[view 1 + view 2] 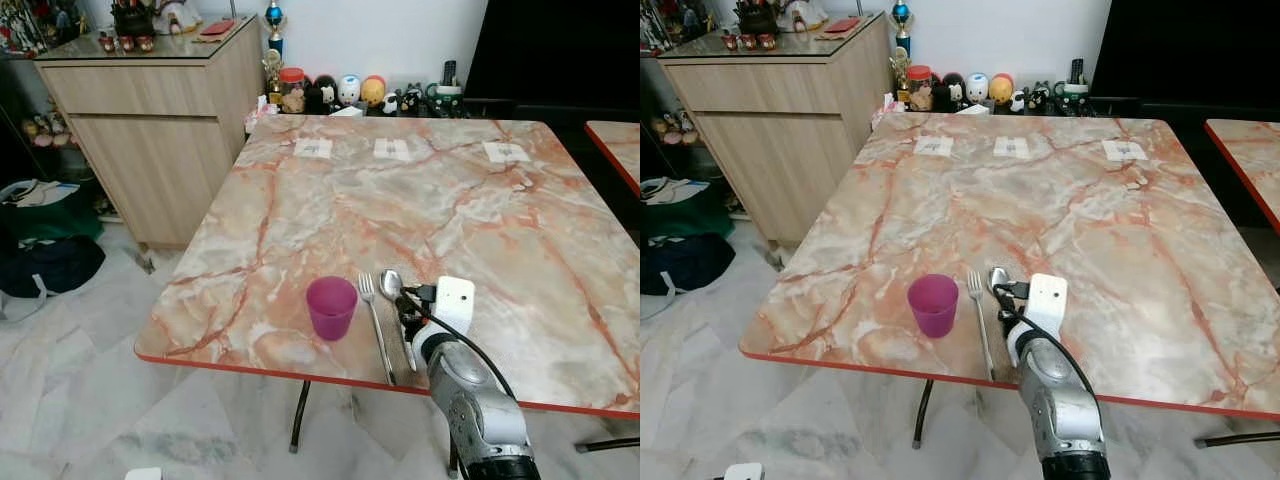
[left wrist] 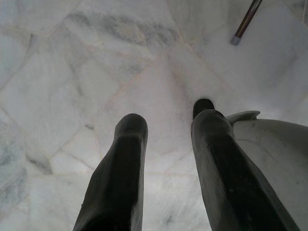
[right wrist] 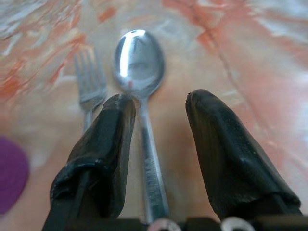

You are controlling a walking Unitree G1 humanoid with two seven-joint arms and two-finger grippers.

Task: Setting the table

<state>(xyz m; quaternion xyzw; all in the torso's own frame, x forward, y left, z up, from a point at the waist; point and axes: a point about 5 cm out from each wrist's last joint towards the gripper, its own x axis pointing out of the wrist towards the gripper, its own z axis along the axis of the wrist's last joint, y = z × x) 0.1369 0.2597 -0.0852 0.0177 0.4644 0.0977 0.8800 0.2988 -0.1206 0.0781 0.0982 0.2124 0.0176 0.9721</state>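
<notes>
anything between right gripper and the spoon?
Nothing visible. The right gripper is open directly over the silver metal spoon, whose handle runs between the fingers on the marbled table. The silver fork lies just to its left, and the purple plastic cup beyond that.

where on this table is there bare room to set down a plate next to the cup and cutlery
Bare marble lies left of the purple cup, and broadly between the fork and the three white squares at the far edge. It is crowded at the near edge, where the open right gripper straddles the spoon.
</notes>
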